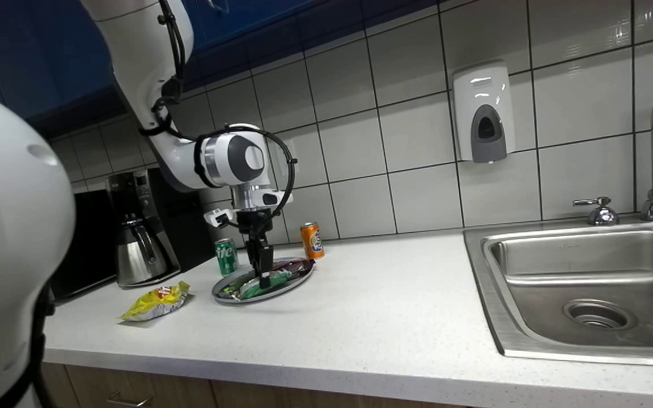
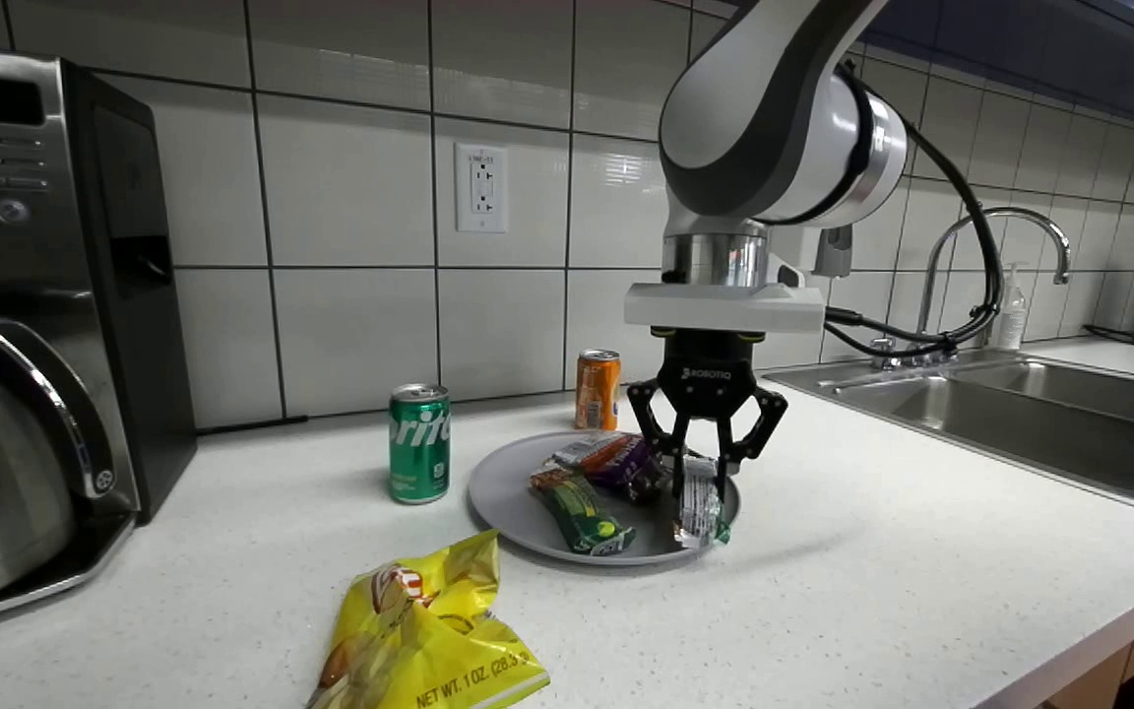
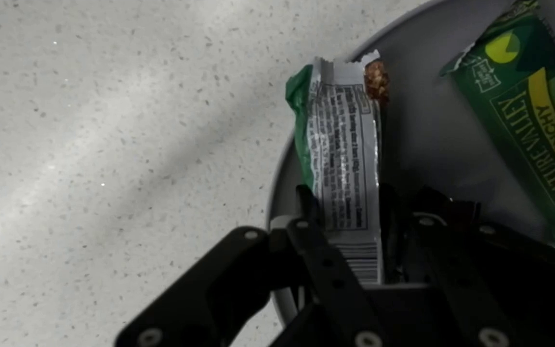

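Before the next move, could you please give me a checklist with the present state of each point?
1. Silver-backed snack bar between the jaws of the gripper: ok.
2. Grip firm: cannot tell.
3. Gap between this bar and the plate: cannot tell.
4. Bar inside the plate's rim in the wrist view: not ok, one end crosses it.
5. Green can and orange can upright, apart from the gripper: ok.
6. Chip bag apart from the gripper: ok.
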Available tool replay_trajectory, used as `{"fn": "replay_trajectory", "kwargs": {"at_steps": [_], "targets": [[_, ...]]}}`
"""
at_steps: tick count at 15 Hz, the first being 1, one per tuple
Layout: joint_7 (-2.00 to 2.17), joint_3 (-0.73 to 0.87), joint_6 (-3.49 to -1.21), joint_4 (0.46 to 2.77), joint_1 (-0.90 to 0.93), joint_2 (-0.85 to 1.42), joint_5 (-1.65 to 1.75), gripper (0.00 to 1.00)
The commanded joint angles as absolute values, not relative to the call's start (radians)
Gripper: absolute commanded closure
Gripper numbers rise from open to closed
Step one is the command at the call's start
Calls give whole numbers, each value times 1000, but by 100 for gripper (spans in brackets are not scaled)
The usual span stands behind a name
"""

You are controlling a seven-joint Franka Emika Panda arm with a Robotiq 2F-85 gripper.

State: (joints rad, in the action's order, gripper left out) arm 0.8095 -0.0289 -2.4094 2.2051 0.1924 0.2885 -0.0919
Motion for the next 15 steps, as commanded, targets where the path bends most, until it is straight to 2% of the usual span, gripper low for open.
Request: {"fn": "replay_trajectory", "kwargs": {"at_steps": [1, 12, 13, 15], "targets": [[836, -26, -2430, 2220, 189, 281, -93, 90], [816, -28, -2438, 2191, 186, 320, -100, 90], [816, -28, -2437, 2189, 187, 322, -99, 40], [814, -28, -2435, 2187, 189, 319, -94, 32]]}}
